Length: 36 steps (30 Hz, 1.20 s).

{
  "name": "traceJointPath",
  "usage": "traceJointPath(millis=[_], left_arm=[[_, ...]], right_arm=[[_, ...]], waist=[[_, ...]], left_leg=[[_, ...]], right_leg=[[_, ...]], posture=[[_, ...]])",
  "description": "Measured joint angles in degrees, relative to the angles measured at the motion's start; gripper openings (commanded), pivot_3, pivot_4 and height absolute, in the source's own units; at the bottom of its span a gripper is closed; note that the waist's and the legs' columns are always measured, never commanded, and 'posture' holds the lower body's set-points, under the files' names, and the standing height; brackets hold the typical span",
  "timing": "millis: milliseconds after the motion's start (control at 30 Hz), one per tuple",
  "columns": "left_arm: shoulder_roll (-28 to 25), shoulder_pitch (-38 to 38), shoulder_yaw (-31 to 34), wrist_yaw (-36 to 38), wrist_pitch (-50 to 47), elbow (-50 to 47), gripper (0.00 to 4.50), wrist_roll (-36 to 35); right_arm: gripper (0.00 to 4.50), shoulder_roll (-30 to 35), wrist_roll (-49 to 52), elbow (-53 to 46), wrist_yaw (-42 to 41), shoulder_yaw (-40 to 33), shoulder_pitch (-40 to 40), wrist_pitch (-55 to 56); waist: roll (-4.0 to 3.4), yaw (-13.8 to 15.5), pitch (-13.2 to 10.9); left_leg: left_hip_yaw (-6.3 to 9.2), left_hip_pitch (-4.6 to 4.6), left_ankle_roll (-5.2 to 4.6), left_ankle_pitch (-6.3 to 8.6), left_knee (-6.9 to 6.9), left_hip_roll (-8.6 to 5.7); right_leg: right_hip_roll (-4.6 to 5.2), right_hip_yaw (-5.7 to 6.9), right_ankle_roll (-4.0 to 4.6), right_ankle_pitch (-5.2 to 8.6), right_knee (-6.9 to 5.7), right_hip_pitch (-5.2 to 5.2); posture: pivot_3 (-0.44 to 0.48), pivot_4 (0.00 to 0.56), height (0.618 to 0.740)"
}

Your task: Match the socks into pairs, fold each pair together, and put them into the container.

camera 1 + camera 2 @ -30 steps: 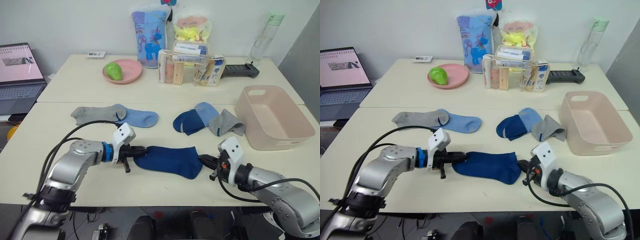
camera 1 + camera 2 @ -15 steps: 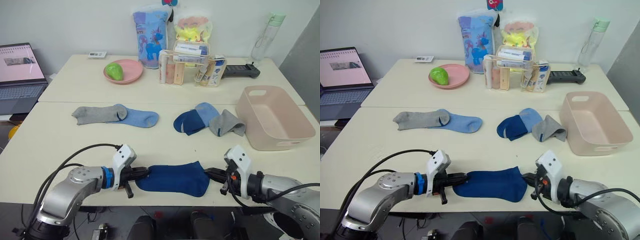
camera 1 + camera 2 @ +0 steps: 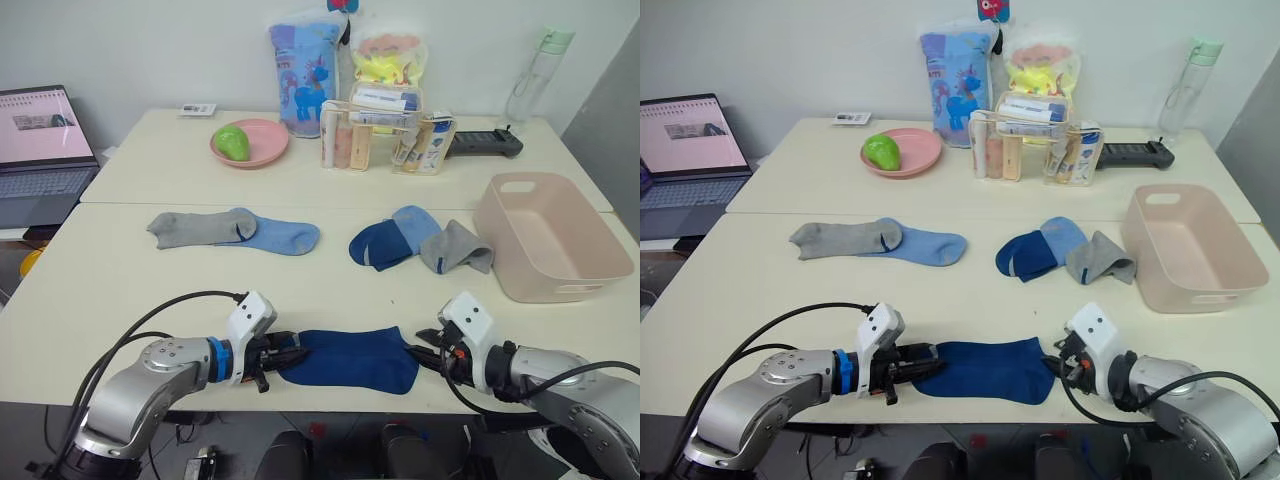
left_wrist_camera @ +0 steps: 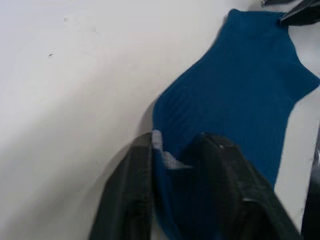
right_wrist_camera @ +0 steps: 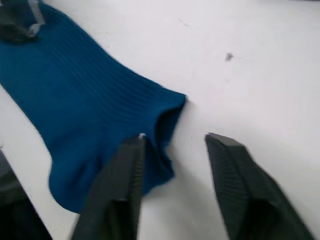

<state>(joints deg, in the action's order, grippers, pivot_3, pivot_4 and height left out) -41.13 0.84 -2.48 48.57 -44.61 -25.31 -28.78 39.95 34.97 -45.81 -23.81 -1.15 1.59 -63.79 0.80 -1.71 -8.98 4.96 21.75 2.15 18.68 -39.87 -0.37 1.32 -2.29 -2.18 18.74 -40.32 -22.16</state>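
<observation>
no text, label, brand or number can be read: the print on the blue pouch (image 3: 302, 75), yellow pouch (image 3: 385, 55) and organiser bottles (image 3: 385, 140) is too small.

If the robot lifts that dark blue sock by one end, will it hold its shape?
Probably not: the dark blue sock lies flat, thin ribbed knit, so it should droop. Likely light. The left gripper is opening at its edge.

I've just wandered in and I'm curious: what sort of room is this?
Probably an office or lab room set up to look like a home. Plain pale tables stand against a bare wall, an open laptop sits at one side, and socks, toiletries in a clear organiser and snack bags are laid out.
</observation>
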Motion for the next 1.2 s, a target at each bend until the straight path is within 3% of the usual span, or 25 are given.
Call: traceJointPath(millis=[133, 200, 333, 433, 600, 767, 867, 1000, 1200], left_arm=[[-1.39, -1.32, 4.45, 1.12, 2.5, 3.58, 4.01, -0.29], [-1.31, -5.42, 5.98, 2.19, 5.63, 5.78, 4.47, -0.15], [3.51, -17.81, 1.41, 3.14, 13.9, 11.45, 4.47, 4.14], [7.07, -22.2, -3.02, 2.5, 16.41, 16.37, 4.47, 7.38], [21.44, -36.17, -8.65, -4.63, 20.95, 35.75, 4.47, 14.97], [25.94, -42.21, -10.94, -5.26, 25.73, 48.32, 4.47, 19.2], [28.33, -44.91, -11.84, -5.45, 29.06, 55.75, 3.89, 21.93], [31.85, -48.09, -12.25, -6.21, 33.2, 64.64, 2.68, 24.52], [32.44, -49.3, -11.75, -6.02, 37.49, 68.74, 0.93, 25.89]], right_arm=[[4.5, 0.06, 0.44, -0.2, -1.16, -2.79, -1.17, 2.31], [4.5, -1.37, 0.1, -0.2, -0.96, -4.33, -2.47, 4.8], [4.5, -3.98, -1.92, 0.78, -0.49, -4.33, -4.95, 10.48], [4.5, -4.56, -2.69, 1.51, 0.14, -4.37, -5.81, 11.95], [4.5, -5.6, -2.32, 1.14, 0.54, -4.1, -7.31, 12.28], [4.5, -6.3, -2.69, 1.01, 1.66, -3.07, -6.83, 12.19], [4.5, -6.46, -2.88, 0.83, 2.39, -2.92, -6.62, 12.18], [4.5, -7.01, -2.9, 0.33, 2.98, -1.96, -6.46, 12.18], [4.5, -7.08, -2.9, -0.29, 3.85, -1.93, -5.71, 12.17]], waist=[[-0.01, -0.1, -0.03], [0.0, 0.1, -0.03], [0.04, 1.27, -0.03], [0.04, 1.25, -0.03], [0.14, 1.57, -0.03], [0.13, 0.74, -0.03], [0.13, 0.43, -0.03], [0.14, 0.2, -0.03], [0.14, 0.16, -0.03]], left_leg=[[0.03, 0.0, 0.0, 0.0, 0.01, 0.04], [0.01, 0.03, 0.0, 0.0, -0.01, -0.01], [-0.02, 0.1, 0.02, -0.01, -0.05, -0.15], [-0.19, 0.15, 0.02, -0.01, -0.02, -0.12], [-0.2, 0.23, -0.02, 0.0, -0.12, -0.16], [-0.24, 0.21, -0.01, 0.0, -0.07, -0.08], [-0.23, 0.2, -0.01, 0.0, -0.09, -0.1], [-0.25, 0.21, -0.01, 0.0, -0.1, -0.15], [-0.2, 0.2, 0.01, -0.01, -0.09, -0.09]], right_leg=[[-0.06, 0.04, 0.0, 0.0, -0.05, -0.03], [-0.03, 0.03, 0.0, 0.0, -0.02, -0.03], [0.0, 0.09, -0.03, -0.02, 0.16, 0.04], [0.0, 0.07, -0.03, -0.02, 0.24, -0.05], [-0.04, 0.11, -0.05, -0.04, 0.18, -0.09], [-0.04, 0.08, -0.05, -0.04, 0.12, -0.15], [-0.04, 0.09, -0.05, -0.04, 0.1, -0.14], [-0.04, 0.07, -0.05, -0.04, 0.09, -0.14], [-0.04, 0.08, -0.05, -0.04, 0.06, -0.15]], posture=[[0.0, 0.15, 0.703], [0.0, 0.15, 0.703], [0.0, 0.15, 0.703], [0.0, 0.15, 0.703], [0.0, 0.15, 0.703], [0.0, 0.15, 0.703], [0.0, 0.15, 0.703], [0.0, 0.15, 0.703], [0.0, 0.15, 0.703]])
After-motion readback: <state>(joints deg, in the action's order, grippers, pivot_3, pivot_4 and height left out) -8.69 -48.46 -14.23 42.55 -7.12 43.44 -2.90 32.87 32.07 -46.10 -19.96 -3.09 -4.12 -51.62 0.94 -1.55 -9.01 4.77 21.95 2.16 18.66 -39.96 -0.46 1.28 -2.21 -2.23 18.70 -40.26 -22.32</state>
